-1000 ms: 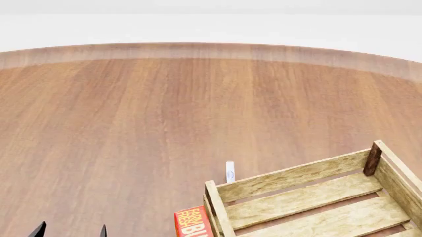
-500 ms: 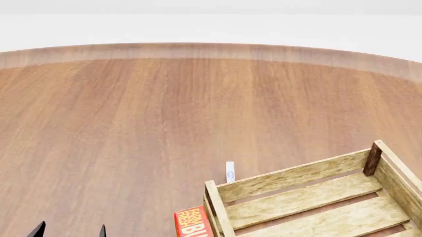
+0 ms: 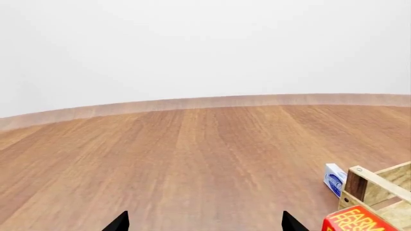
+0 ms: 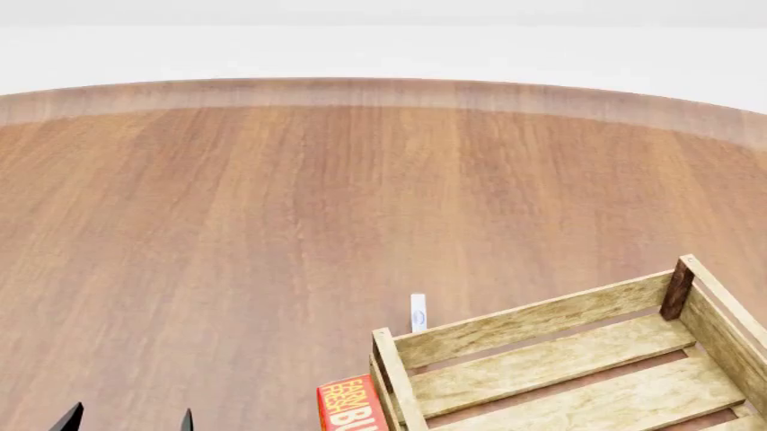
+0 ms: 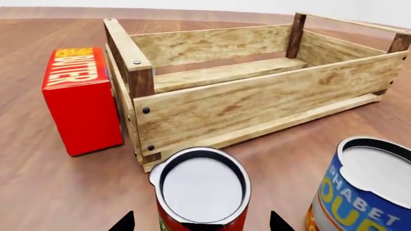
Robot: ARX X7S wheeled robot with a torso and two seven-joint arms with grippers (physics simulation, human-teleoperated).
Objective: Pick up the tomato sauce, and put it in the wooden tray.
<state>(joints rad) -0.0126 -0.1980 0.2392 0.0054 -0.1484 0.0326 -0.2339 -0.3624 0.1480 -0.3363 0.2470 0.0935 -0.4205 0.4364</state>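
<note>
The tomato sauce (image 5: 201,190), a red-sided can with a pale top, stands upright on the table just in front of the wooden tray (image 5: 257,101). My right gripper (image 5: 201,225) is open, one black fingertip on each side of the can, not touching it. In the head view the wooden tray (image 4: 540,328) sits at the lower right and the can is out of view. My left gripper (image 4: 127,419) is open at the bottom left, over bare table; its open tips (image 3: 203,224) hold nothing.
A red butter box (image 5: 80,98) stands against the tray's short end, also seen as a red box (image 4: 348,406) in the head view. A blue-and-yellow can (image 5: 363,187) stands close beside the tomato sauce. A small white-and-blue box (image 4: 418,312) lies behind the tray corner.
</note>
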